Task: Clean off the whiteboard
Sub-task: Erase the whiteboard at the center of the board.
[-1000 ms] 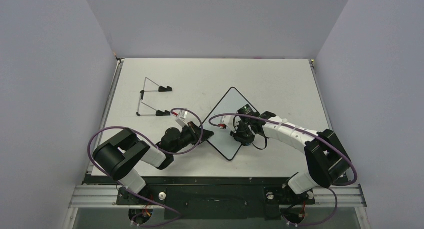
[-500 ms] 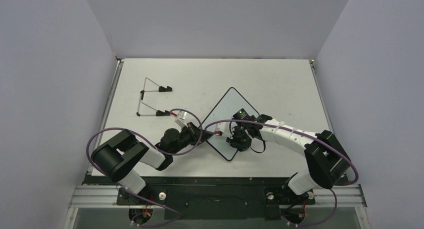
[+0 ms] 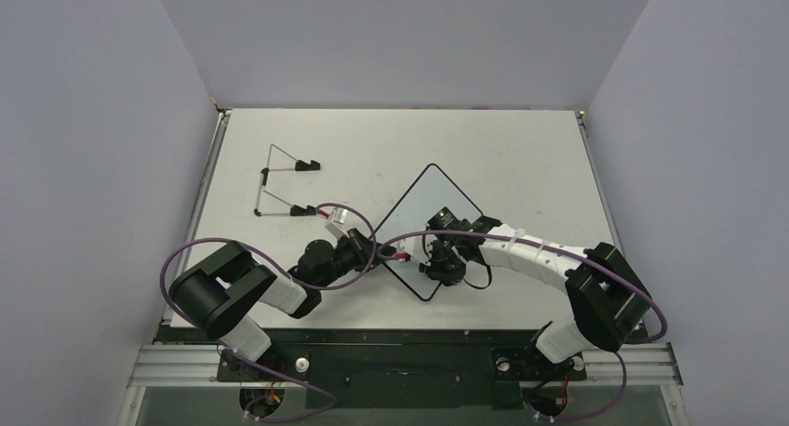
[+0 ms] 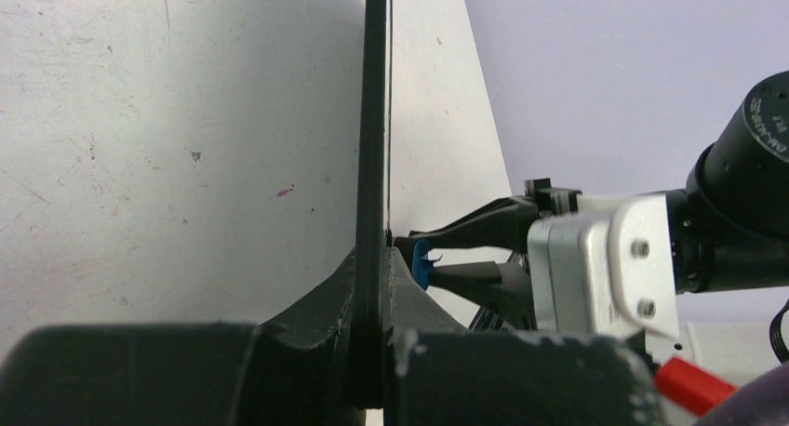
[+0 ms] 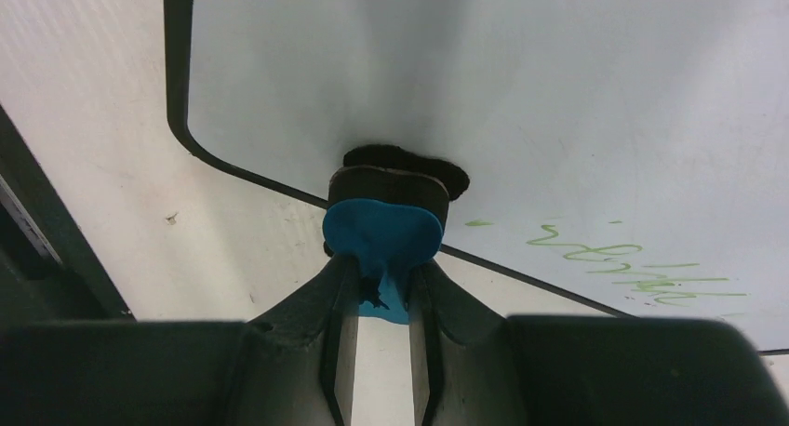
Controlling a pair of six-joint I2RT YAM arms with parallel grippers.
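Note:
The whiteboard [image 3: 430,198] is held as a diamond over the table, white with a narrow black rim. My left gripper [image 3: 382,253] is shut on its left corner; in the left wrist view the rim [image 4: 375,119] runs edge-on between the jaws of the left gripper [image 4: 375,268]. My right gripper [image 3: 437,268] is shut on the blue eraser [image 5: 381,235], whose black pad presses on the whiteboard face [image 5: 465,91] near its lower corner. The eraser [image 4: 421,261] also shows past the board's edge in the left wrist view. Faint green handwriting [image 5: 633,263] lies right of the eraser.
A thin wire stand [image 3: 279,179] with black feet rests at the far left of the white table [image 3: 530,156]. Purple cables [image 3: 363,223] loop over both arms near the board. Grey walls enclose the table on three sides.
My right gripper has slid the eraser down across the board, toward its near corner. The left gripper keeps its hold on the board and has barely moved.

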